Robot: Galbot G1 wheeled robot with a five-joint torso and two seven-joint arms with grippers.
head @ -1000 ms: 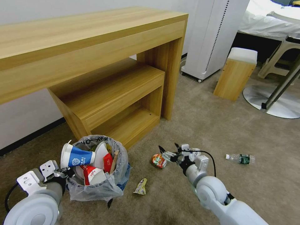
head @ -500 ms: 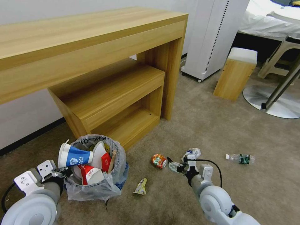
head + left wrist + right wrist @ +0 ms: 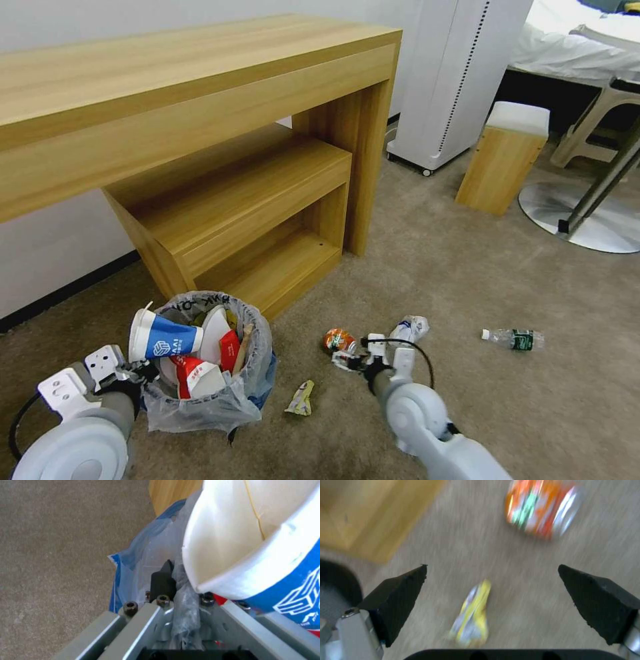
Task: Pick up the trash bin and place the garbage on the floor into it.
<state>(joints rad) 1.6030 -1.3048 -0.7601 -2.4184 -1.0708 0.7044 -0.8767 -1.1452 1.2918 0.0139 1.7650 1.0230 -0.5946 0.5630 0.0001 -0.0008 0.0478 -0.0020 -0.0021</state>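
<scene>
The trash bin (image 3: 212,402), lined with a crinkly plastic bag, sits at the lower left on the beige floor (image 3: 467,287). It is stuffed with a blue-white paper cup (image 3: 163,339) and red wrappers (image 3: 195,373). My left gripper (image 3: 145,371) is shut on the bag-covered rim, pinching the plastic (image 3: 185,597). My right gripper (image 3: 343,361) hangs open low over the carpet beside a crushed orange can (image 3: 339,339). In the right wrist view its fingers (image 3: 400,592) are spread wide, with a yellow wrapper (image 3: 471,620) between them and the can (image 3: 541,507) beyond. The yellow wrapper (image 3: 301,398), crumpled paper (image 3: 410,328) and a green-labelled bottle (image 3: 515,339) lie loose.
A wooden desk (image 3: 200,100) with a low shelf unit (image 3: 253,207) stands right behind the bin. A small wooden stool (image 3: 503,160), a white appliance (image 3: 453,80) and a round metal chair base (image 3: 587,223) stand at the far right. Open carpet lies between them.
My right arm has pulled back and swung left, bringing the open gripper from beside the crumpled paper to the near side of the can. The bin has barely shifted.
</scene>
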